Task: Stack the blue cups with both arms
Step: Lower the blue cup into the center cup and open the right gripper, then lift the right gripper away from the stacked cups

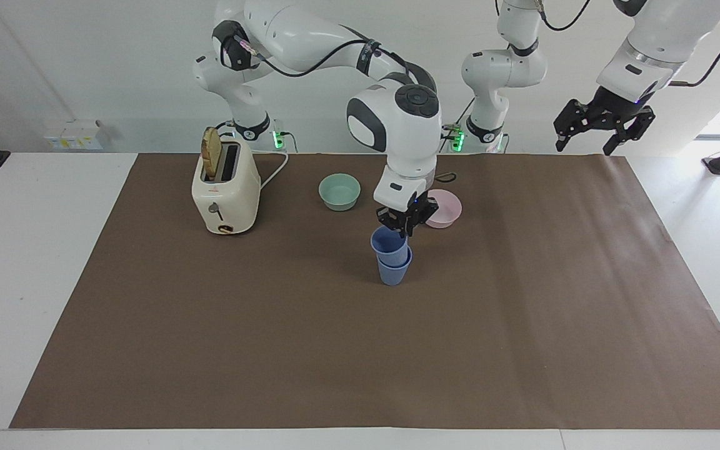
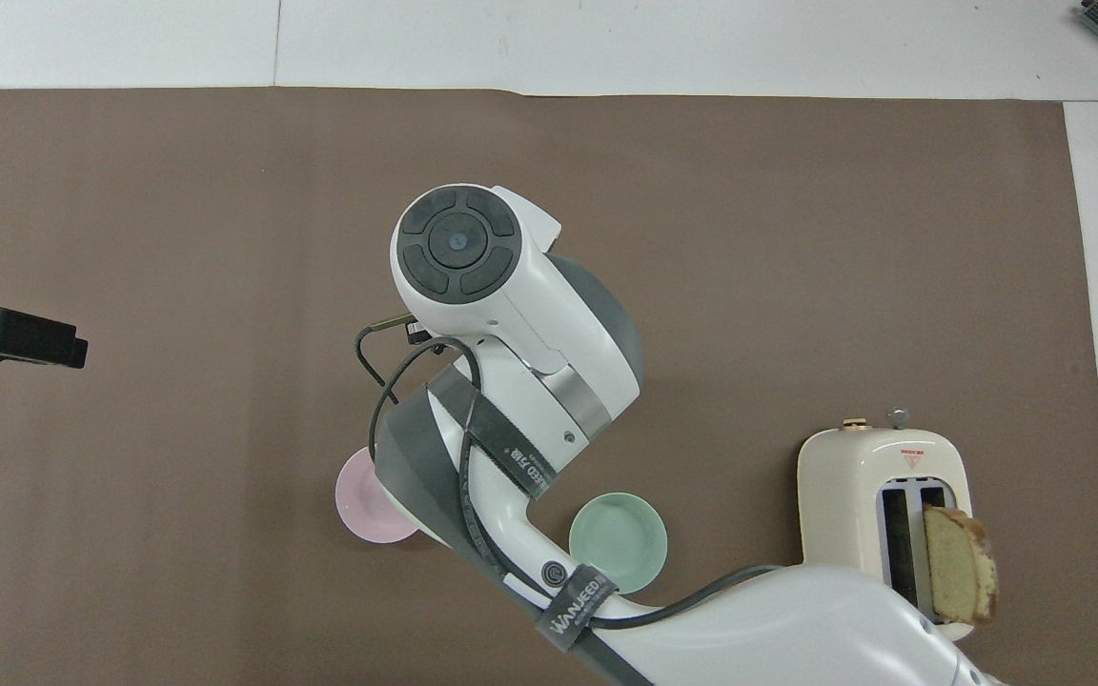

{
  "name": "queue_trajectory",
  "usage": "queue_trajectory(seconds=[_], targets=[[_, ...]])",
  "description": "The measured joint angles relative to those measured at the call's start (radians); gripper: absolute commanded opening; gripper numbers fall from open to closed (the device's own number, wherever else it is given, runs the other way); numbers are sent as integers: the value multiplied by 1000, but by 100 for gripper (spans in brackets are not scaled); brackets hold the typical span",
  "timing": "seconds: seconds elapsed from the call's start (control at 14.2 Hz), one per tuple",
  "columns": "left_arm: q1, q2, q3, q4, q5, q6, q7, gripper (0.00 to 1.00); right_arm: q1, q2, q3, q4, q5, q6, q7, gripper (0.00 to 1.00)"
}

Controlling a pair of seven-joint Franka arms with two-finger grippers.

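Blue cups point(image 1: 392, 255): nested, mouths up, long axis near vertical, the upper one leaning slightly, standing mid-mat beside the pink bowl point(image 1: 442, 208), farther from the robots. Judged light, stiff, smooth plastic; best gripped at the rim wall. Right gripper point(image 1: 404, 224) sits at the upper cup's rim; whether it grasps cannot be told. Left gripper point(image 1: 603, 121) waits aloft, fingers spread.

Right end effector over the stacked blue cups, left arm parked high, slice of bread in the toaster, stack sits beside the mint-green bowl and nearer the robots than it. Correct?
One error: in the facing view the blue cups stand farther from the robots than the mint-green bowl, not nearer. The rest holds: right end effector over the stack, left end effector parked high, bread in the toaster.
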Motion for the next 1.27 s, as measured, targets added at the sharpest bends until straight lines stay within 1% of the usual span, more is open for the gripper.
queue_trajectory(seconds=[0.14, 0.21, 0.28, 0.56, 0.77, 0.98, 1.27], targets=[[0, 0, 0, 0, 0, 0, 0, 100, 0, 0, 1, 0, 0, 2, 0, 79], [0, 0, 0, 0, 0, 0, 0, 100, 0, 0, 1, 0, 0, 2, 0, 92], [0, 0, 0, 0, 0, 0, 0, 100, 0, 0, 1, 0, 0, 2, 0, 100], [0, 0, 0, 0, 0, 0, 0, 100, -11, -1, -3, 3, -1, 2, 0, 100], [0, 0, 0, 0, 0, 0, 0, 100, -64, -19, -4, 8, -2, -6, 0, 100], [0, 0, 0, 0, 0, 0, 0, 100, -128, -73, -4, 19, -3, -71, -17, 100], [0, 0, 0, 0, 0, 0, 0, 100, -248, -175, -3, 26, -3, -190, -124, 100]])
